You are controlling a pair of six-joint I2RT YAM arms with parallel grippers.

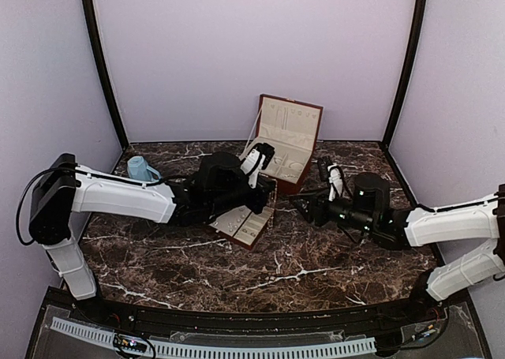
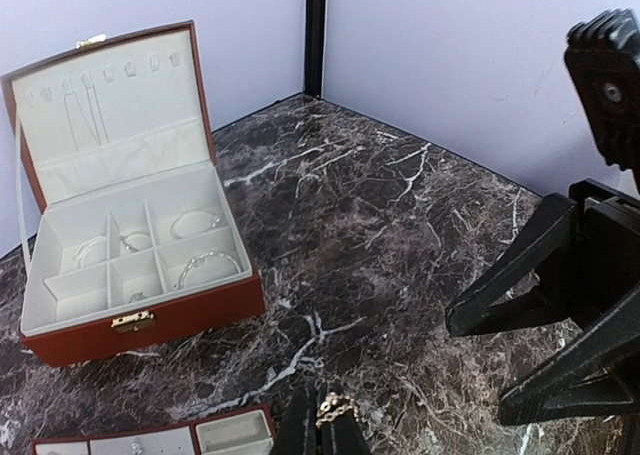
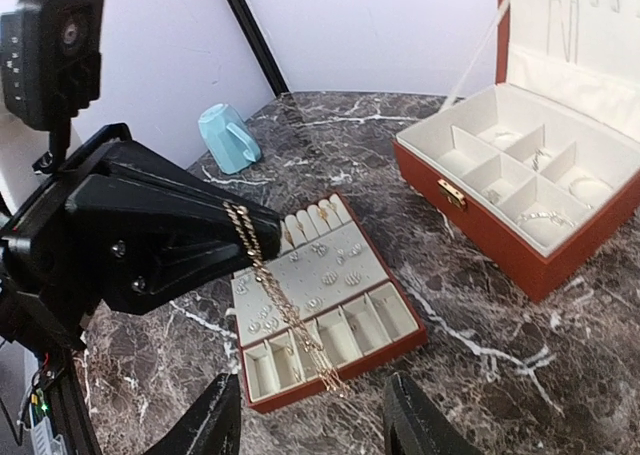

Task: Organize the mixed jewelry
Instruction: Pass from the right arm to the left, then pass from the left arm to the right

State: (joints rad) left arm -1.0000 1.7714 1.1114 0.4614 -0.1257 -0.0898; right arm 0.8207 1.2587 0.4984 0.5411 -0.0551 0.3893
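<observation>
Plainly one chain (image 3: 281, 307), one tray (image 3: 338, 366), one box (image 3: 482, 231).

Near the red-brown jewelry box (image 2: 150, 320), the compartment tray (image 2: 232, 432) runs off the bottom edge; a speck (image 2: 137, 296) inside the box is unidentifiable.

A robot test booth: plain lilac walls (image 1: 252, 43), black corner posts (image 1: 102, 67), marble-patterned tabletop (image 1: 316, 272).

tray (image 3: 380, 347) on table (image 1: 316, 272), in front of open box (image 3: 490, 243) | cup (image 3: 228, 138) far left, at back | chain (image 3: 272, 285) above tray
</observation>
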